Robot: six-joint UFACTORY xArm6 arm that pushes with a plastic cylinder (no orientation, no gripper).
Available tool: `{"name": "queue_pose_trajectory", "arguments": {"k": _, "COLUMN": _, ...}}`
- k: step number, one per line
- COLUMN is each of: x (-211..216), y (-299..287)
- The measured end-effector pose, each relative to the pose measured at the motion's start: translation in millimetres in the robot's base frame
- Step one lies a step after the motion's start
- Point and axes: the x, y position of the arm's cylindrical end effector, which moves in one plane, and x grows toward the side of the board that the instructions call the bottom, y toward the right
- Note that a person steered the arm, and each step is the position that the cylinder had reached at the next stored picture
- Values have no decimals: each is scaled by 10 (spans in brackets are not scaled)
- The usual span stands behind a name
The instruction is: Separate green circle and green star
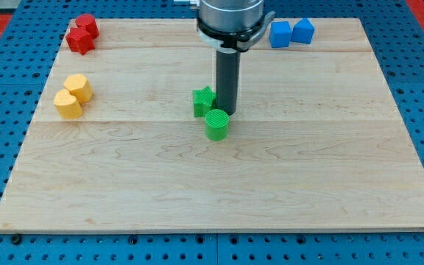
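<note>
The green star (203, 101) lies near the middle of the wooden board (219, 184). The green circle (217, 124), a short cylinder, sits just below and to the right of it, touching or almost touching. My tip (227, 112) stands right of the star and just above the circle, close against both.
Two red blocks (82, 34) sit at the view's top left. Two yellow blocks (73, 96) lie at the left. Two blue blocks (291, 33) sit at the top right. A blue pegboard surrounds the board.
</note>
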Motion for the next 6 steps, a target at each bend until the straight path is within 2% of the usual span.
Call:
{"name": "queue_pose_trajectory", "arguments": {"k": 1, "x": -513, "y": 73}}
{"name": "queue_pose_trajectory", "arguments": {"k": 2, "x": -546, "y": -407}}
{"name": "queue_pose_trajectory", "arguments": {"k": 3, "x": -148, "y": -455}}
{"name": "queue_pose_trajectory", "arguments": {"k": 4, "x": -1, "y": -346}}
{"name": "queue_pose_trajectory", "arguments": {"k": 6, "x": -3, "y": -81}}
